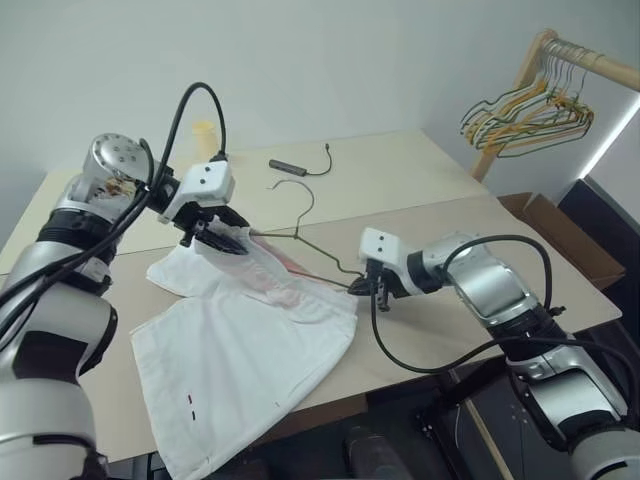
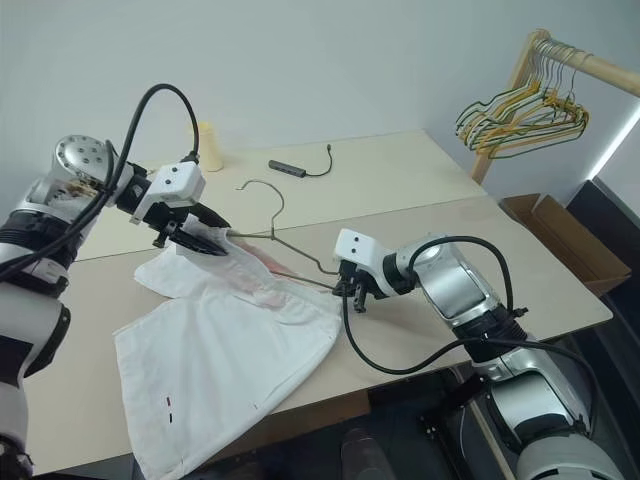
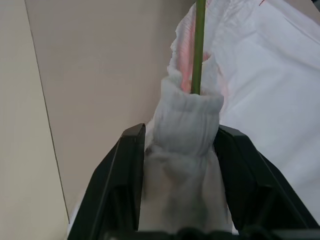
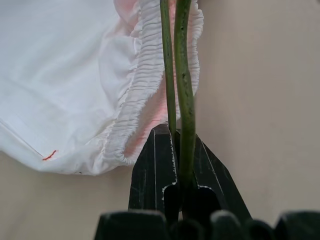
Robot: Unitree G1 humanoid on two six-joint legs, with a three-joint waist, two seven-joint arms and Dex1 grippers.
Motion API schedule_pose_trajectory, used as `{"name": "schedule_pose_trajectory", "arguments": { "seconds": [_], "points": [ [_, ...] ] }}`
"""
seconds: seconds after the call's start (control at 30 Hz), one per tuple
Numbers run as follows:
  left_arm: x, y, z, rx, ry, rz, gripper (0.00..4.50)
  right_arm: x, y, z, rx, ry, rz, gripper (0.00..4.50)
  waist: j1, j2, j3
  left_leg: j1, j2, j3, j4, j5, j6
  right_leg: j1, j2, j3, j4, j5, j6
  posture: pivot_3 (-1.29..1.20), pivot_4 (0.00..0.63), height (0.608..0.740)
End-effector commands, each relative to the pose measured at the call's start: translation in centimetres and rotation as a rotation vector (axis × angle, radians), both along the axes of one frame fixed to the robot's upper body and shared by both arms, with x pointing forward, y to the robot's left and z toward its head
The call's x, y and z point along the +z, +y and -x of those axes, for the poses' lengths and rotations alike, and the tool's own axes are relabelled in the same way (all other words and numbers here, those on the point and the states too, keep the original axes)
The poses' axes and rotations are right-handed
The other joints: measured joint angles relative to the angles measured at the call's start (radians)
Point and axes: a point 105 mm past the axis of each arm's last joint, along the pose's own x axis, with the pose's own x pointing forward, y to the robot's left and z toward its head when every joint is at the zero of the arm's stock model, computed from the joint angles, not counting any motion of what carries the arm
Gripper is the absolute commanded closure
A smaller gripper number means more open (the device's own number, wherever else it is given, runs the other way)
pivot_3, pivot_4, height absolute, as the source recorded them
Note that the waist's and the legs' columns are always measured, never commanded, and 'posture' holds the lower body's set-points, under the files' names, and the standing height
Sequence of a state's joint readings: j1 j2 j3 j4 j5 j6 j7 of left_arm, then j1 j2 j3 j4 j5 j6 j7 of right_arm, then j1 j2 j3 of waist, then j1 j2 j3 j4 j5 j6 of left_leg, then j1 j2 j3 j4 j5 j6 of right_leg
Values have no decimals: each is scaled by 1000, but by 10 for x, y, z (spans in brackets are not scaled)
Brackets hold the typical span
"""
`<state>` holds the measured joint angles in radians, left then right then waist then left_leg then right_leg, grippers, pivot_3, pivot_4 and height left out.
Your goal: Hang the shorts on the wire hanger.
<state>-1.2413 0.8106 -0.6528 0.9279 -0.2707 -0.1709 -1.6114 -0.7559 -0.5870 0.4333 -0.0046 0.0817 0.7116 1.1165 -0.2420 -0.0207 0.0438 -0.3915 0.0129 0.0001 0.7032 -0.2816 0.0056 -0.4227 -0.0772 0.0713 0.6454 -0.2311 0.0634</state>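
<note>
The shorts (image 1: pixel 240 350) are spread flat on the counter (image 1: pixel 420 200), with the waistband end raised toward the wire hanger (image 1: pixel 300 235), which lies partly inside the waist opening.

On the left, a bunched corner of the elastic waistband is seen between the jaws of the left gripper (image 1: pixel 222 240). In the left wrist view the fabric fills the gap between the two fingers (image 3: pixel 120 190), and one wire of the hanger comes out of the bunched cloth. Whether the jaws are already pressing the cloth firmly cannot be told.

In the middle, the hook of the hanger rises free above the counter, and the pink patch is visible near the waist.

On the right, the right gripper (image 1: pixel 372 285) is clenched on the lower wires of the hanger at its corner, just beside the waistband edge.

The main risk is judged to be the thin fabric slipping out of the left jaws if the grip is too light, so that the waistband falls off the wire. The hanger may also twist in the right jaws when the cloth is pulled, because the wire is thin and smooth.
</note>
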Motion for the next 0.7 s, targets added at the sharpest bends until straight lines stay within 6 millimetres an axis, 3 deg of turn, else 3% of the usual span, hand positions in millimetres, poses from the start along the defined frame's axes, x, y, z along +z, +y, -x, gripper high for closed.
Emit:
{"name": "schedule_pose_trajectory", "arguments": {
  "seconds": [0.03, 0.1, 0.27, 0.5, 0.7],
  "points": [
    [1, 3, -1, 7, -8, -15, 2453, 23, 8, 0, 31, -65, -33, 4500, -2, 0, 0, 0, 0, 0, 0, 0, 0, 0, 0, 0, 0, 0, 0, -235, 0, 740],
    [2, 2, -2, 11, -8, 3, 2801, 22, 7, 0, 30, -68, -27, 4500, -3, 0, 0, 0, 0, 0, 0, 0, 0, 0, 0, 0, 0, 0, 0, -237, 0, 740],
    [6, 1, -3, 18, -13, 22, 4357, 17, 6, -1, 24, -88, -9, 4500, -12, 0, 0, 0, 0, 0, 0, 0, 0, 0, 0, 0, 0, 0, 0, -233, 0, 740],
    [5, 9, -3, 36, -19, 5, 4480, 12, 5, -17, -30, -212, -32, 4500, -24, 0, 0, 0, 0, 0, 0, 0, 0, 0, 0, 0, 1, 0, 0, -227, 0, 740],
    [4, 21, -3, 62, -36, -12, 4500, 15, -23, -21, -136, -196, -75, 2760, -23, 0, 0, 0, 0, 0, 0, 0, 0, 0, 0, 0, 2, 0, 0, -235, 0, 740]
  ]
}}
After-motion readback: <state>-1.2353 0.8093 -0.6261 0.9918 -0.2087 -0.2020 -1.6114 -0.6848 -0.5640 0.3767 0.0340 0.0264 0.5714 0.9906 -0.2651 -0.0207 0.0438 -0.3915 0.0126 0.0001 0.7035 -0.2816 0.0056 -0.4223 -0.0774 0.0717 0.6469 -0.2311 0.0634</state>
